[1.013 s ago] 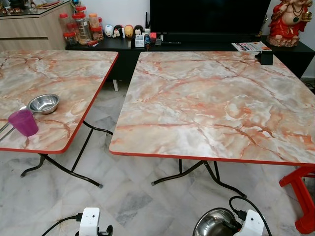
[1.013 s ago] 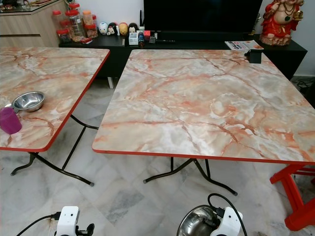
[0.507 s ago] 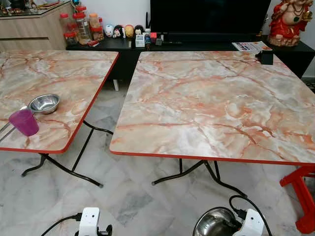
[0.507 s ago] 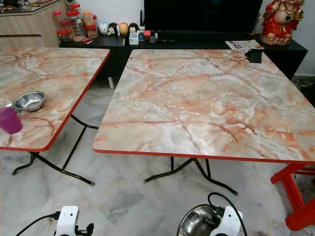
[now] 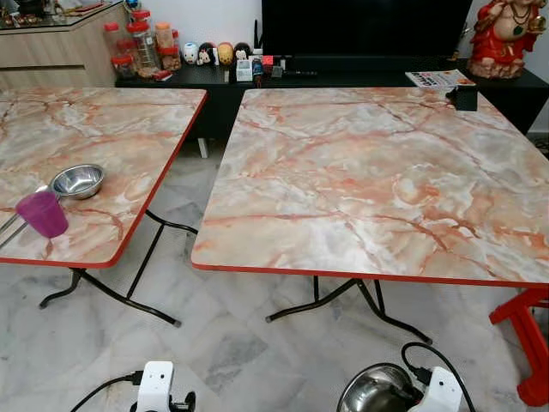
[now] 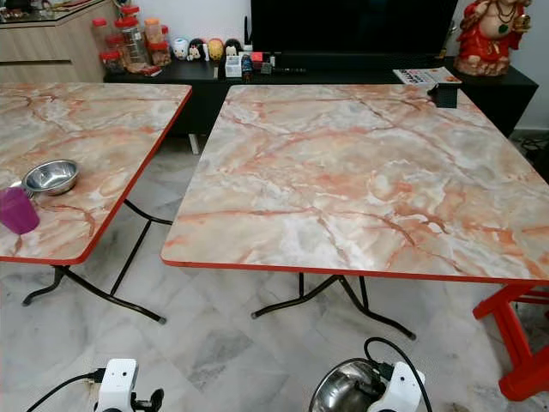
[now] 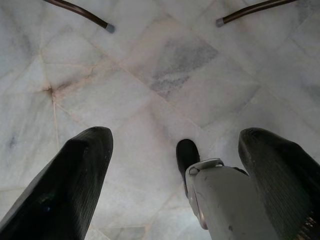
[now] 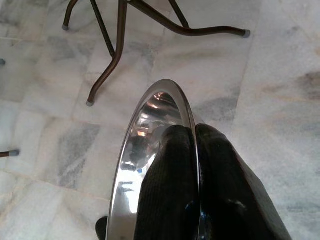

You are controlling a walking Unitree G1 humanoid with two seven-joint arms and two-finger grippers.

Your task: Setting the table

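R gripper [image 8: 197, 165] pinched on steel bowl [image 8: 145, 150] rim, L gripper [image 7: 172, 170] wide open w/ nothing; I'd lift bowl level onto near table [image 5: 377, 180].

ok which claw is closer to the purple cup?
Left. The left claw hangs low over the floor on the purple cup's side, below the table edge. The right claw, clamped on a steel bowl, is farther across.
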